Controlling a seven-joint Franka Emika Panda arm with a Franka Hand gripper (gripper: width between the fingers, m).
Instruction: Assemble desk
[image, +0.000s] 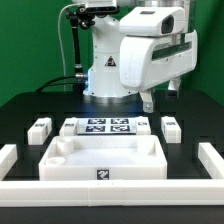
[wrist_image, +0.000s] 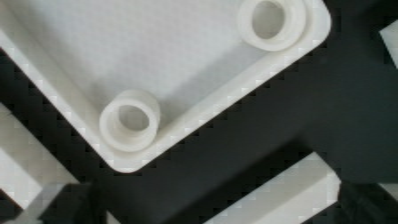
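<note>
Tabletop (image: 105, 160) near centre, rim up; gripper (image: 149, 100) spread, empty, up by its near right corner. We judge grasping comes next: we would square the jaws across the rim before closing.

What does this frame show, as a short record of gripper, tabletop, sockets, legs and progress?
gripper: open, empty, raised clear of the parts
tabletop: flat, rim up, in front of the marker board
sockets: two in the wrist view, both empty
legs: loose, two at each side of the marker board in the exterior view
progress: no leg fitted yet
</note>
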